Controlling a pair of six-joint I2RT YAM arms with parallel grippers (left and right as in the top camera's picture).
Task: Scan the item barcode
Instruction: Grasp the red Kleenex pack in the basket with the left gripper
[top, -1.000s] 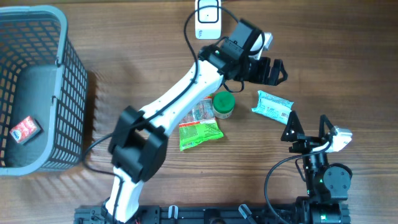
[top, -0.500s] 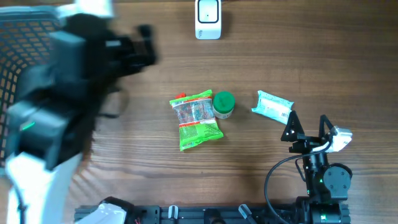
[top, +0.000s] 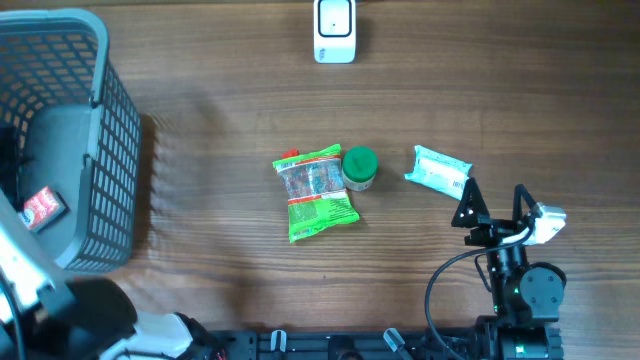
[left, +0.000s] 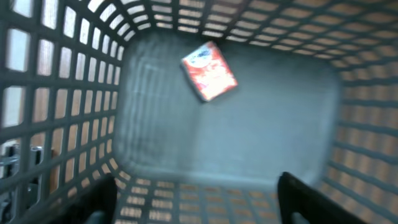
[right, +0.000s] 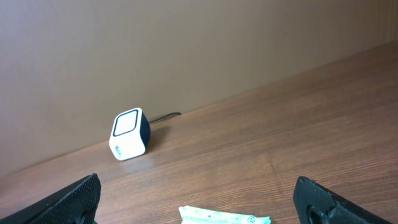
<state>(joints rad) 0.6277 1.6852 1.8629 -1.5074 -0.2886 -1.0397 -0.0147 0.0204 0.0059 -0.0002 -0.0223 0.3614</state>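
Observation:
A small red packet (left: 209, 70) lies flat on the floor of the grey mesh basket (left: 74, 93); overhead it is the red packet (top: 42, 208) in the basket (top: 100, 120) at the far left. My left gripper (left: 196, 182) hovers above the basket interior, open, nothing between its dark fingers (left: 99, 199). The white barcode scanner (top: 334, 30) stands at the table's back edge. My right gripper (top: 493, 208) rests open at the front right, just short of a white-green packet (top: 438, 170).
A green-and-red snack bag (top: 316, 192) and a green-lidded jar (top: 359, 167) sit side by side mid-table. The left arm (top: 25, 265) shows blurred at the bottom left corner. In the right wrist view the scanner (right: 129, 134) stands before a brown wall.
The left arm has swung from beside the scanner at the back across to the far left, over the basket. The right arm and the table items have not moved.

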